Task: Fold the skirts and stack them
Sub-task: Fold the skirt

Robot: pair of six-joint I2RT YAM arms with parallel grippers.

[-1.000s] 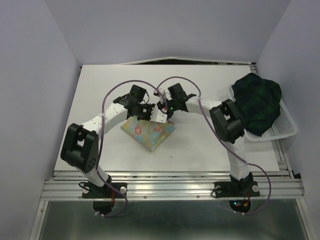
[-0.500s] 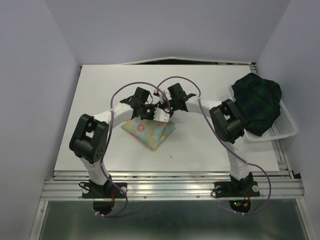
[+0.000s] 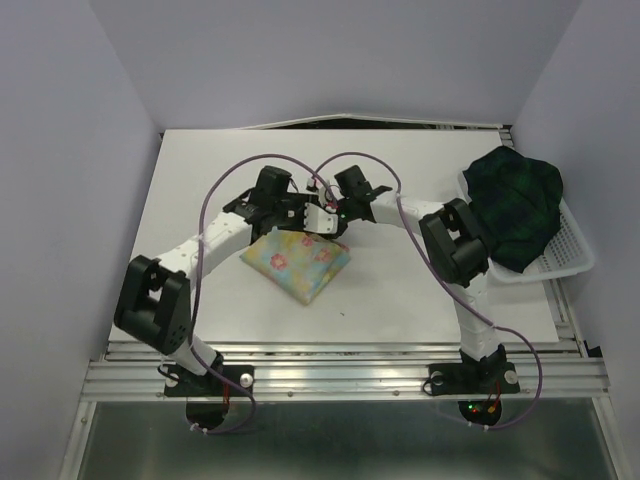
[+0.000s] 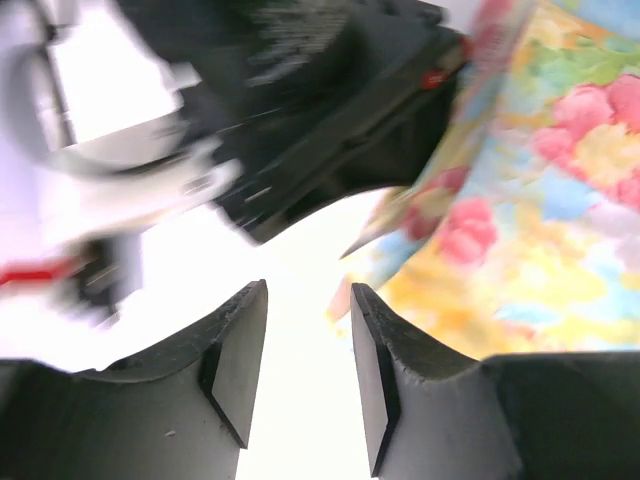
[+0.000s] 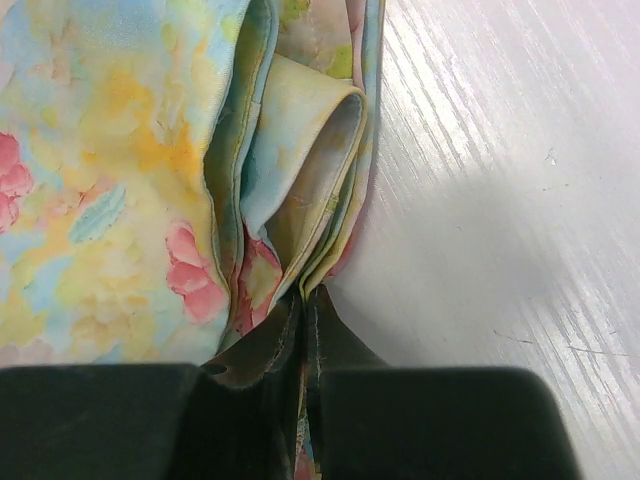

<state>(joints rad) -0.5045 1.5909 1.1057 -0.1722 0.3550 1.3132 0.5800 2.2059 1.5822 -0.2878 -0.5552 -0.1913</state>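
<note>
Floral skirt: folded into a compact wedge, flat on the table, directly below both grippers in the top view, far edge under their tips. Pale yellow ground with pink and blue flowers. In the right wrist view, several curled plies stacked at the folded edge, running away from the jaws.

Right gripper: clamped tight on the floral skirt's layered edge. In its own view, jaws pressed together with cloth pinched between them. Bulk of the skirt ahead and to the left, bare table ahead and to the right.

Left gripper: just beside the right gripper, on its left, almost touching. In its own view, jaws parted at a moderate width, with nothing between them but bright table. Skirt ahead and to the right of the jaws, one corner close to the right jaw's tip but outside the gap. Blurred black-and-white body, apparently the right gripper, ahead and to the left, above the skirt's edge.

Plaid skirt: dark green and navy, bunched in a heap, well apart from both grippers, far off to the right of the right gripper. Heaped in and over a white mesh basket at the table's right edge, covering most of the basket.
</note>
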